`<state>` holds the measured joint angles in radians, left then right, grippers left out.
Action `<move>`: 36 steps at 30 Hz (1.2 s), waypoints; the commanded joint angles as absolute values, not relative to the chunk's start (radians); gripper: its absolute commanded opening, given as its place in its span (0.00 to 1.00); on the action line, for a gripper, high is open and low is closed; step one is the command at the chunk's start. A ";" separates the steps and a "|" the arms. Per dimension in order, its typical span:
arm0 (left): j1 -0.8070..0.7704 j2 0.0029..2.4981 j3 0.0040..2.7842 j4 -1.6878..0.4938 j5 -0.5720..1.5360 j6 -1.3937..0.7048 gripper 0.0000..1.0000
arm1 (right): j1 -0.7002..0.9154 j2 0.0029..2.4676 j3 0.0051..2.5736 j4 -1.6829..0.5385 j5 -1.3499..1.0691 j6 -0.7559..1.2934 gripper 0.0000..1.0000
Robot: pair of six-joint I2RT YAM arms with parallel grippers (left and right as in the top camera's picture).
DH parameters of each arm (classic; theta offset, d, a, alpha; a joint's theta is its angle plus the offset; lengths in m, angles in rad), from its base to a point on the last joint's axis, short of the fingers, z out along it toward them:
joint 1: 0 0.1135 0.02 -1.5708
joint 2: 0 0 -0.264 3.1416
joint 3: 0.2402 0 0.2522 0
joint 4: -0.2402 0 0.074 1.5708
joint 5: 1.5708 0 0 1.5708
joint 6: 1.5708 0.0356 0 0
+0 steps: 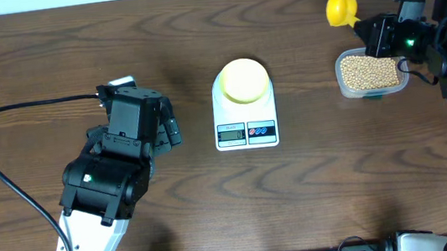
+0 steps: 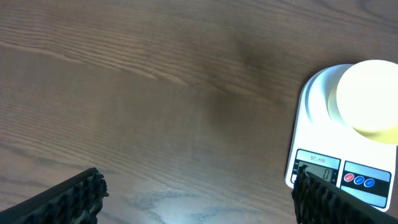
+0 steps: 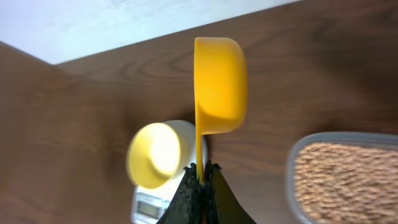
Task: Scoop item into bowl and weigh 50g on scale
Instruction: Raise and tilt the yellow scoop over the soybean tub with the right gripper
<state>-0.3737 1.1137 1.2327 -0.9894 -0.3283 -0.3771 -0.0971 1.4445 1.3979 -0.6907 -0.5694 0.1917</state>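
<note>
Just beside right jaws, beans [image 3: 348,180]

Soft, even light overhead; glare and blur in the wrist views.
From overhead the dark desk [image 1: 70,41] is evenly lit, with only faint shadows. In the left wrist view the bowl [image 2: 370,93] washes out almost white at the right edge, and a pale sheen lies on the wood at bottom centre. In the right wrist view the yellow scoop [image 3: 219,81] is sharp, while the bowl, scale [image 3: 146,205] and beans [image 3: 348,180] are out of focus.
</note>
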 commanded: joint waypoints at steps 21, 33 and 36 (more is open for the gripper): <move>-0.369 0.864 1.235 -1.095 -0.352 -0.375 0.98 | -0.090 1.445 1.410 -0.858 -0.236 0.282 0.01; -0.369 0.868 1.235 -1.095 -0.352 -0.375 0.98 | -0.091 1.445 1.410 -0.917 -0.185 0.220 0.01; -0.369 0.868 1.235 -1.095 -0.352 -0.375 0.98 | -0.091 1.444 1.410 -0.911 -0.186 0.220 0.01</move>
